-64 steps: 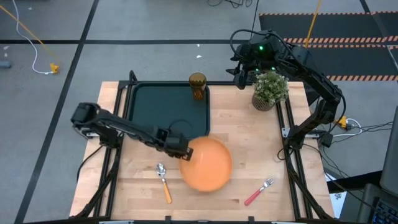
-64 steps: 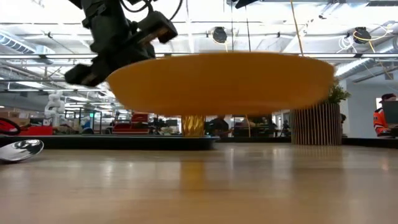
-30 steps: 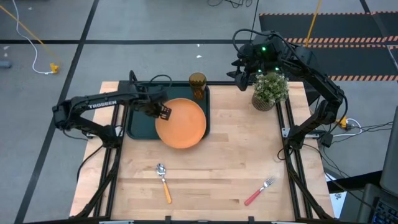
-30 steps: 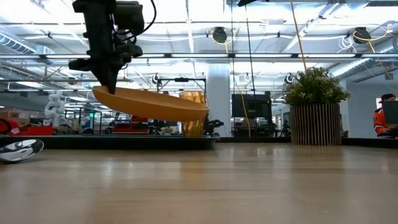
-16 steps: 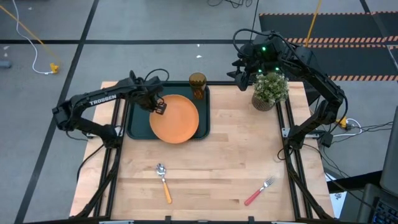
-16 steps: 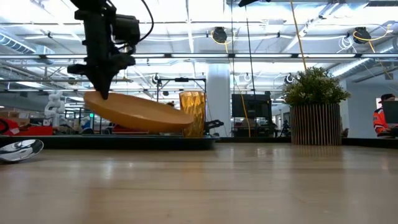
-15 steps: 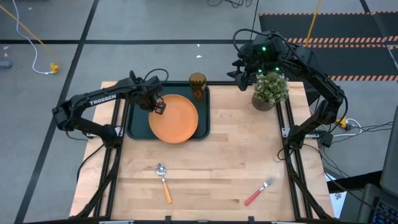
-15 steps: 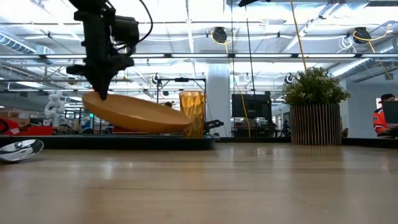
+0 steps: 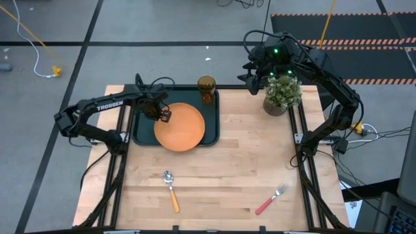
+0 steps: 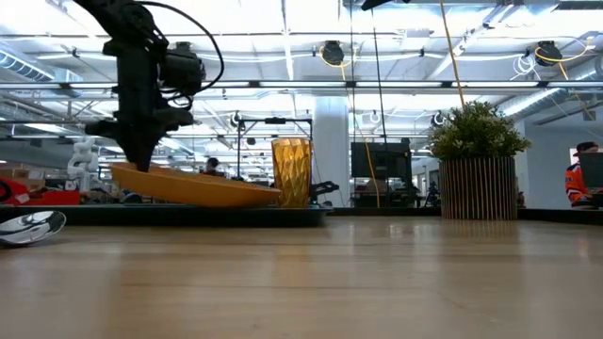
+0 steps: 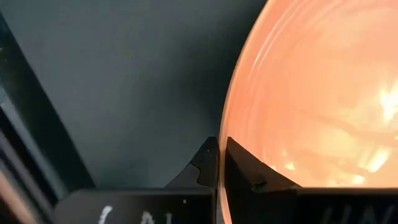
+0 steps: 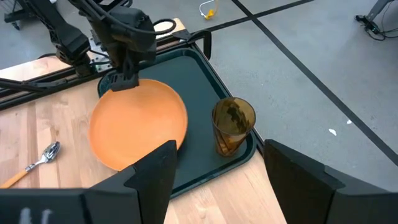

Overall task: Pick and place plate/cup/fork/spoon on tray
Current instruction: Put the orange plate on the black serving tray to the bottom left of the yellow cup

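Observation:
The orange plate (image 9: 182, 128) hangs tilted over the dark tray (image 9: 144, 132). My left gripper (image 9: 162, 115) is shut on the plate's left rim. In the low view the plate (image 10: 198, 189) slopes down toward the amber cup (image 10: 291, 172). The cup (image 9: 206, 89) stands in the tray's far right corner. The orange-handled spoon (image 9: 170, 190) and the red-handled fork (image 9: 271, 199) lie flat on the table near its near edge. My right gripper (image 9: 250, 73) is open and empty, high over the table's far edge beside the plant. My left gripper pinches the plate's rim (image 11: 225, 127) on the plate's left side, one finger (image 11: 205, 163) under the rim and one over it. The fingers come from above, pointing down. The plate is tilted, its held side up; I cannot tell whether its low right edge (image 10: 273, 197) touches the tray.
A potted green plant (image 9: 282, 93) stands at the table's far right, close to my right arm. The tray floor (image 12: 199, 68) shows bare on the far side of the plate. Bare wood lies between the spoon and the fork.
My left gripper has gone toward the table's far edge and a little toward the table's left edge, still shut on the plate. The plate has moved over the tray and stays tilted, its right edge down near the cup.

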Robot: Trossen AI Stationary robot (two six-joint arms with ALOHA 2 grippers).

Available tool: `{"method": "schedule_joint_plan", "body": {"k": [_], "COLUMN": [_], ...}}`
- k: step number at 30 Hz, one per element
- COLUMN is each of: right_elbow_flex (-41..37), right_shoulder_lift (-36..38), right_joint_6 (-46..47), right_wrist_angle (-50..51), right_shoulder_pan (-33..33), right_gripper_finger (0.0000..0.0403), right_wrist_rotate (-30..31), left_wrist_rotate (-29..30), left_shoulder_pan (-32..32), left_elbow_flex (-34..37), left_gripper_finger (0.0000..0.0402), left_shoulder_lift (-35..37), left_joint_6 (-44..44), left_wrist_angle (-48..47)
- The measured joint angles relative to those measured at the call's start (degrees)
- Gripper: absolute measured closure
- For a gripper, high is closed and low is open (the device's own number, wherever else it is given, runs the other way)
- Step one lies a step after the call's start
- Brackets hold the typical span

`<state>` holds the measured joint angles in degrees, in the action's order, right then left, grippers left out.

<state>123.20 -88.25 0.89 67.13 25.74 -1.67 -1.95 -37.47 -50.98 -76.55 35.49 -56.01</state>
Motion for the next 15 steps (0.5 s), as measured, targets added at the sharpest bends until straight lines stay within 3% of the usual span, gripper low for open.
{"method": "schedule_joint_plan", "body": {"k": [15], "right_elbow_flex": [0.0], "right_shoulder_lift": [0.0], "right_joint_6": [0.0], "right_wrist_angle": [0.0], "right_shoulder_pan": [0.0], "right_gripper_finger": [0.0170], "right_wrist_rotate": [0.0], "left_wrist_rotate": [2.6], "left_shoulder_pan": [-9.7], "left_elbow_flex": [0.0], "left_gripper_finger": [0.0391], "left_shoulder_lift": [-0.1], "left_joint_6": [-1.0], "left_wrist_angle": [7.3]}}
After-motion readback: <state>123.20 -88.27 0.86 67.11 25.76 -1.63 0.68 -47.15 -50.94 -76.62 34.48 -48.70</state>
